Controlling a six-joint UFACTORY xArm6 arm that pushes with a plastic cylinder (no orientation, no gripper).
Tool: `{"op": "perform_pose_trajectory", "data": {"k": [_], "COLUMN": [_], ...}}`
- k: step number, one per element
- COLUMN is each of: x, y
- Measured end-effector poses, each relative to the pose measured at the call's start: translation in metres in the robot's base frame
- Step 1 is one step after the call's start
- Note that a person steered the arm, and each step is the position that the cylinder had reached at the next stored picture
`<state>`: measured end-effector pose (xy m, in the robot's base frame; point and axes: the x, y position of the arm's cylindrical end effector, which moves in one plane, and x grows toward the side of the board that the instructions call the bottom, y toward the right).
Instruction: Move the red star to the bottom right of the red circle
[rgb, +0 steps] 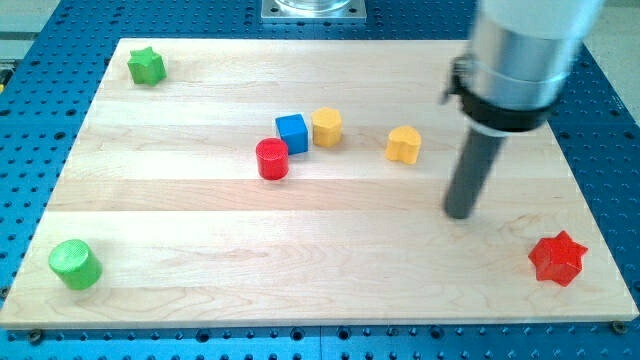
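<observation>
The red star (557, 258) lies near the board's bottom right corner. The red circle (271, 159) stands left of the board's middle, touching or nearly touching a blue cube (292, 133) at its upper right. My tip (459, 212) rests on the board, up and to the left of the red star, apart from it, and far to the right of the red circle.
A yellow hexagon-like block (327, 127) sits right of the blue cube. A yellow heart (404, 144) lies up-left of my tip. A green star (146, 66) is at the top left corner, a green circle (75, 264) at the bottom left. The wooden board (180, 280) sits on a blue perforated table.
</observation>
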<state>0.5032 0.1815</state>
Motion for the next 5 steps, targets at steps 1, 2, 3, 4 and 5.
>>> {"op": "perform_pose_trajectory", "data": {"k": [1,2,3,4,5], "x": [-0.010,-0.001,0.056,0.108,0.112], "y": [0.076,0.104,0.105,0.105,0.096]}}
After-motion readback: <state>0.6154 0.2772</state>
